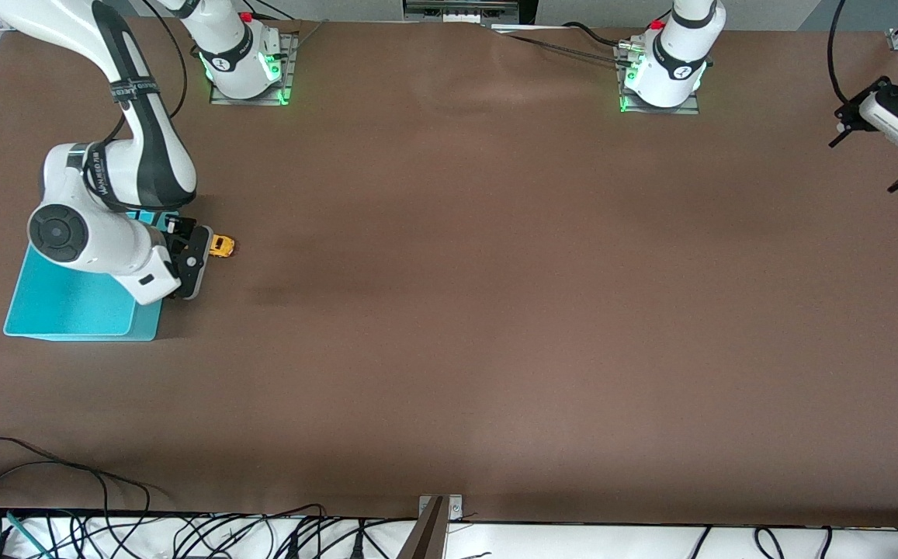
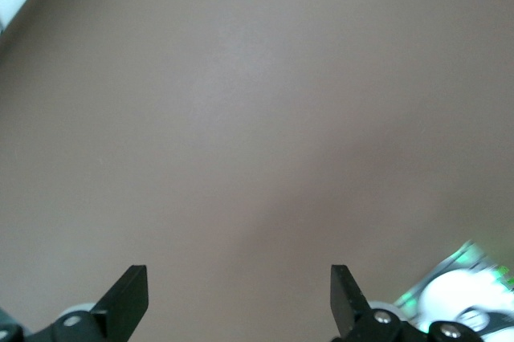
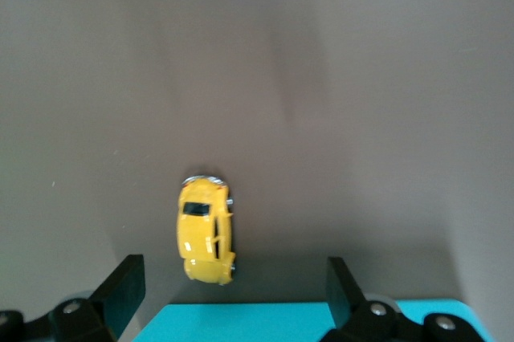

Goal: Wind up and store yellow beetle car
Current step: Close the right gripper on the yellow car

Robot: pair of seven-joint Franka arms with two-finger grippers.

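The yellow beetle car (image 1: 222, 246) stands on the brown table, right beside the turquoise bin (image 1: 68, 307) on the side toward the left arm's end. My right gripper (image 1: 194, 262) hovers low over that bin edge, open and empty. In the right wrist view the car (image 3: 206, 230) lies lengthwise just past the open fingertips (image 3: 122, 282), with the bin's rim (image 3: 305, 322) below my gripper (image 3: 233, 290). My left gripper (image 1: 871, 159) moves through the air at the left arm's end of the table, open and empty (image 2: 239, 298), over bare table.
The right arm's elbow and forearm (image 1: 99, 233) cover part of the bin. The two arm bases (image 1: 243, 62) (image 1: 662, 74) stand at the table's back edge. Cables (image 1: 68, 497) and a metal bracket (image 1: 437, 516) lie along the edge nearest the front camera.
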